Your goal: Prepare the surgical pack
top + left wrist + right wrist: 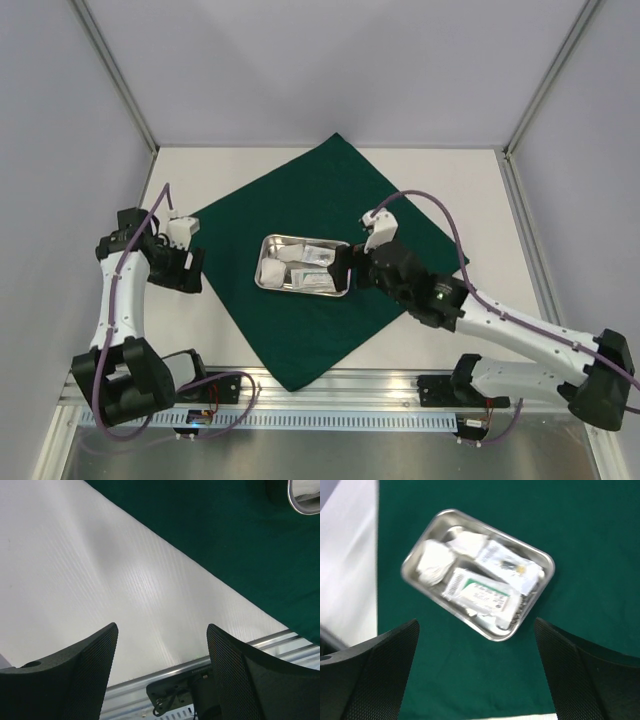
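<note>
On the near side of the tray (262,268), one corner of the cloth (300,340) is laid out as far as the rail (400,385). The cloth is spread flat as a diamond, and the tray is set on it at about its middle. Just right of the tray the right gripper (347,268) is held with its fingers spread wide and nothing between them. Whether a finger touches the rim cannot be told. Well left of the tray, off the cloth and over bare table (215,180), the left gripper (188,265) is likewise parted and empty. Inside the tray, gauze (434,560) is bunched at one end and pouches (480,592) are laid beside it. Instruments cannot be made out with certainty. Beyond the tray, the far corner of the cloth is laid flat.

The cloth is judged light, soft and limp, and it is expected to sag and crease when lifted. It is best pinched at a corner or free edge. With the tray weighing on its middle, a corner can probably be folded over without the sheet being dragged. The tray is judged stiff, smooth and likely slippery. It is best taken by the rim and kept level, since its contents are loose and light.
</note>
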You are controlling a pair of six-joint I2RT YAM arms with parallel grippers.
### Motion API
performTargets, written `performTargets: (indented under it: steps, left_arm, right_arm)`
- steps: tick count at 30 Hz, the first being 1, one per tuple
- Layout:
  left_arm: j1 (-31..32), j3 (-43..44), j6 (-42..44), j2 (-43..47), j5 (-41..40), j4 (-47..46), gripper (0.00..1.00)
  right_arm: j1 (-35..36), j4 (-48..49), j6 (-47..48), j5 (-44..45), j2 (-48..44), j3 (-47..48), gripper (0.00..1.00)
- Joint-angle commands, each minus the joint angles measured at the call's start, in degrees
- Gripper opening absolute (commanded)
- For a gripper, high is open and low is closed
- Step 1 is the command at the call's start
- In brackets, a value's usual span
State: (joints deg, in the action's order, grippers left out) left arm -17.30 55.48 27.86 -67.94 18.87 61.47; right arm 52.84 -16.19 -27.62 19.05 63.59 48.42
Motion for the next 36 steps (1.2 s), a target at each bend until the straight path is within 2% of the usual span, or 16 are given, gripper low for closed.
performTargets:
  steps: [1, 3, 5, 9, 10, 11, 12, 14, 19, 20, 23, 26, 31, 36]
  left_arm:
    - [-0.1, -0.2, 1.6, 4.7, -1.5, 3.2, 0.81]
    - [-0.1, -1.1, 1.8, 6.1, -2.4, 4.1, 0.82]
    - [-0.1, -2.1, 2.3, 8.9, -3.8, 5.2, 0.82]
    - [-0.1, -6.8, 3.0, 15.8, -7.6, 6.5, 0.85]
    - [-0.1, -7.7, 3.0, 18.8, -9.0, 6.7, 0.86]
    - [0.1, -8.3, 3.1, 20.2, -9.6, 7.1, 0.86]
    - [-0.1, -8.9, 2.8, 21.3, -9.8, 7.2, 0.87]
    - [0.0, -9.1, 1.9, 24.0, -13.9, 7.6, 0.89]
    - [-0.1, -8.6, -0.8, 26.1, -16.0, 9.9, 0.89]
    - [0.0, -8.1, -1.2, 26.1, -16.1, 10.4, 0.89]
    - [0.0, -8.2, -2.2, 26.5, -16.6, 10.2, 0.89]
    - [0.0, -8.3, -2.5, 27.3, -17.6, 9.9, 0.89]
    - [-0.1, -8.4, -2.8, 27.8, -18.0, 9.7, 0.89]
    - [-0.1, -8.3, -2.9, 27.8, -18.2, 9.8, 0.89]
  right_arm:
    - [9.4, -1.7, 17.6, 7.8, -6.2, 0.2, 1.0]
    - [12.2, -0.5, 20.1, 4.6, -10.1, -1.7, 1.0]
    - [12.2, 3.0, 17.5, -1.5, -13.1, -4.0, 1.0]
    - [12.2, 12.7, 14.4, -12.7, -25.0, -15.9, 1.0]
    - [12.3, 14.9, 15.4, -21.4, -26.7, -18.2, 1.0]
    - [12.5, 18.9, 15.4, -23.7, -27.9, -20.5, 1.0]
    - [12.9, 18.8, 13.7, -24.1, -29.0, -22.6, 1.0]
    - [16.8, 14.1, 14.1, -22.1, -28.4, -22.9, 1.0]
    - [32.7, 8.8, 22.4, -4.2, -18.4, -21.4, 1.0]
    - [37.0, 9.2, 23.5, -2.2, -13.5, -20.7, 1.0]
    - [42.8, 11.8, 26.8, 3.0, -2.7, -18.0, 1.0]
    - [45.5, 15.6, 29.5, 4.1, 6.9, -14.9, 0.98]
    - [46.0, 26.7, 31.0, 0.6, 18.1, -11.0, 0.93]
    - [45.7, 28.5, 31.2, 1.0, 27.5, -6.9, 0.85]
